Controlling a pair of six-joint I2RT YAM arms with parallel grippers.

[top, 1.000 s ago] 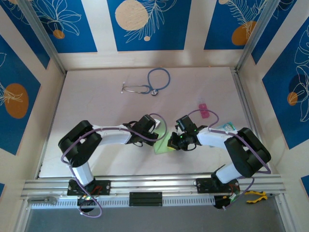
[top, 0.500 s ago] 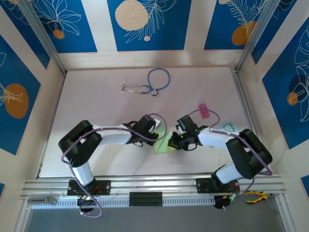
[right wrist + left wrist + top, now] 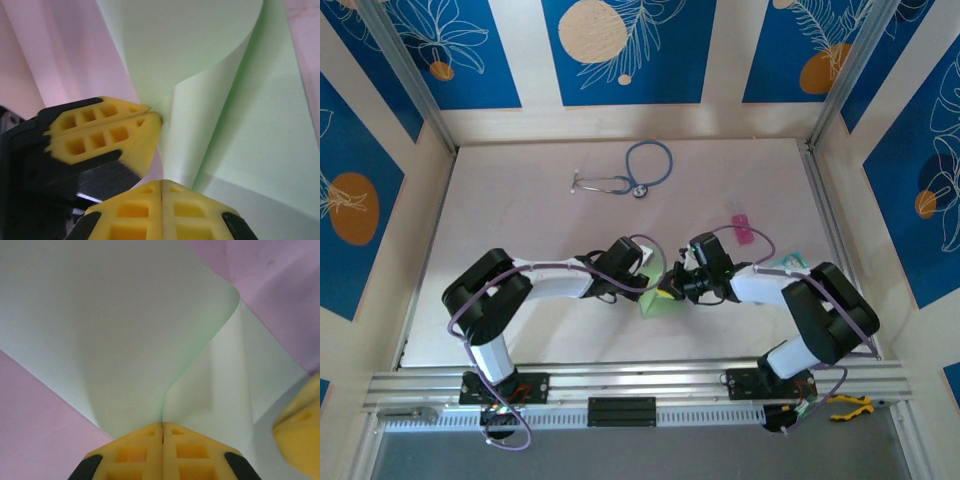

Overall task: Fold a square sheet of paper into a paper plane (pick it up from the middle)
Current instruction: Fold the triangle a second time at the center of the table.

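Pale green, thin square sheet of paper: lying near the front centre of the pale pink tabletop, with one flap curling up and over, not yet creased. Yellow-padded left gripper: pinching the sheet at the base of the curl, jaws closed on it. Matching right gripper: shut and empty just above the same sheet, beside its partner. Step in hand, by judgement: an early fold is being formed. The next move is calling for laying the curl flat with its edges aligned, then pressing in a crease without tearing.
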